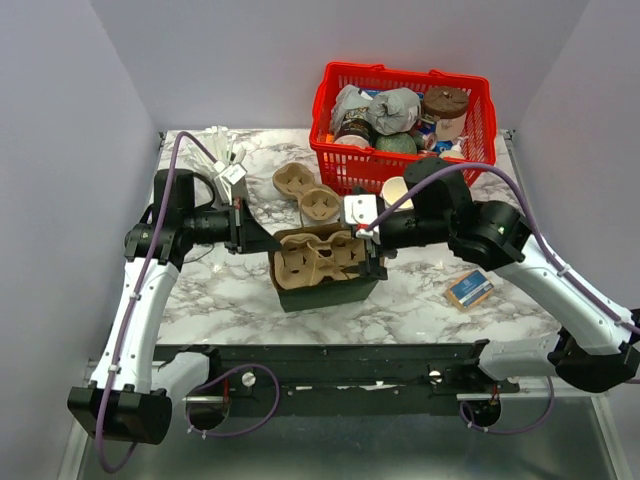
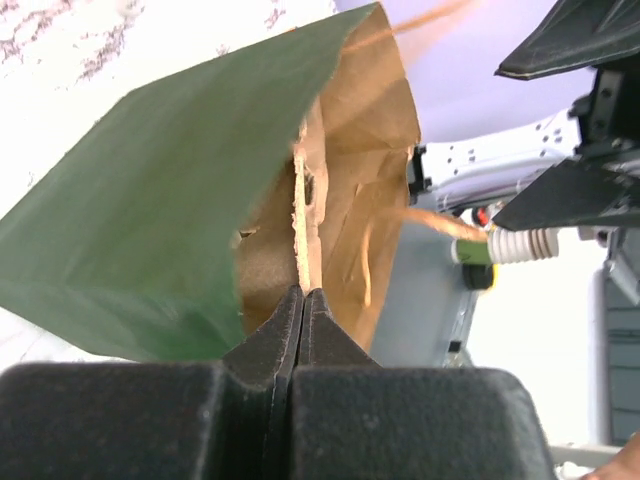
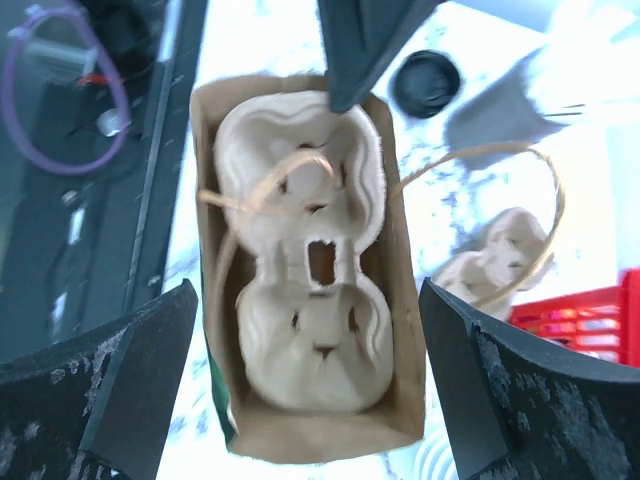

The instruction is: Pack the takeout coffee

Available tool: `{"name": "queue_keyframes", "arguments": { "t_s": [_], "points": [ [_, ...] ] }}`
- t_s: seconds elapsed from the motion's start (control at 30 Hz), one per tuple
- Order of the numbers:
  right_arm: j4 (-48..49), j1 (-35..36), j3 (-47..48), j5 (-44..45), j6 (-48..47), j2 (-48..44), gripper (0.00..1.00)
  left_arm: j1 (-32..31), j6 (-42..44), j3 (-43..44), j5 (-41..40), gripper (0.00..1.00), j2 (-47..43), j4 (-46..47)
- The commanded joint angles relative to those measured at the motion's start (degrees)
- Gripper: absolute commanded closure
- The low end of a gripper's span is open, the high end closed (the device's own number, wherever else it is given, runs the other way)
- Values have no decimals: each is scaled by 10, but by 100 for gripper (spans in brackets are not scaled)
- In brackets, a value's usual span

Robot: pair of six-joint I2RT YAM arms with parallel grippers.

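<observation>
A green paper bag [image 1: 330,290] with a brown inside stands open at the table's middle. A pulp cup carrier [image 1: 315,255] lies inside it, also seen in the right wrist view [image 3: 300,270]. My left gripper [image 1: 262,243] is shut on the bag's left rim; in the left wrist view the jaws [image 2: 302,295] pinch the brown paper edge beside the green wall [image 2: 150,230]. My right gripper [image 1: 370,245] is open and empty over the bag's right end, its fingers [image 3: 130,390] spread either side of the bag [image 3: 300,445]. A second carrier [image 1: 307,193] lies behind the bag.
A red basket [image 1: 400,110] full of groceries stands at the back right. A white cup [image 1: 397,190] sits in front of it. A small box [image 1: 468,290] lies at the right. White packets [image 1: 228,165] lie at the back left.
</observation>
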Motion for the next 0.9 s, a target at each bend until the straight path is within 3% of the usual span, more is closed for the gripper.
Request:
{"name": "queue_keyframes", "arguments": {
  "t_s": [0.0,0.4,0.53,0.57,0.67,0.87],
  "points": [
    [88,-6,-28,53,51,0,0,11,-49,3,27,100,18,41],
    [72,-92,0,6,115,36,0,12,-44,1,-29,100,53,31],
    [76,-99,-2,-16,111,35,0,11,-44,10,-56,74,64,22],
    [79,-100,-3,-19,112,35,0,12,-43,24,-83,52,67,17],
    [88,-101,-10,-25,115,30,0,13,-36,62,-96,44,73,12],
    [101,-111,-31,-21,127,22,0,13,0,158,-108,39,90,18]
  ]
}}
